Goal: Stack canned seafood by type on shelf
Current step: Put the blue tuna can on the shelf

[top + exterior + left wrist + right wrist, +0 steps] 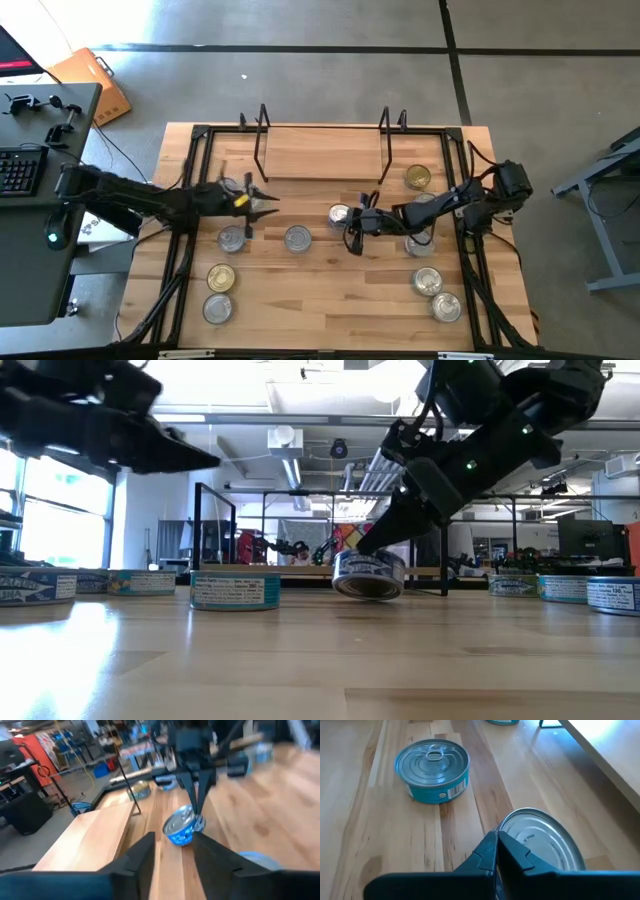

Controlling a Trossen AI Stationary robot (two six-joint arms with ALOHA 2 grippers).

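Several canned seafood tins lie on the wooden table (320, 300), none on the shelf (320, 150), a light board in a black wire frame at the far side. At the table's middle, my right gripper (352, 228) is shut on one silver tin (340, 214), which stands tilted (370, 575). My left gripper (266, 203) hangs open in the air left of it, pointing level toward that tin (182, 827), nothing between its fingers (145, 857). Two silver tins (232, 238) (297, 237) rest flat just nearer than it. My right gripper has the tilted tin by the raised part of its rim (505, 826), pinched at the tips of the shut fingers (487, 850). The fingers slant down from the table's right. The tin's printed plain face (545, 845) shows upward; its low edge (372, 597) seems to be on the table.
Near left lie a gold-topped tin (221, 277) and a silver one (217, 308). Right side: a gold-topped tin (418, 178), and silver ones (428, 281) (445, 305) (418, 243). Black frame rails (190, 230) run along both table sides. A desk with keyboard (20, 170) stands left.
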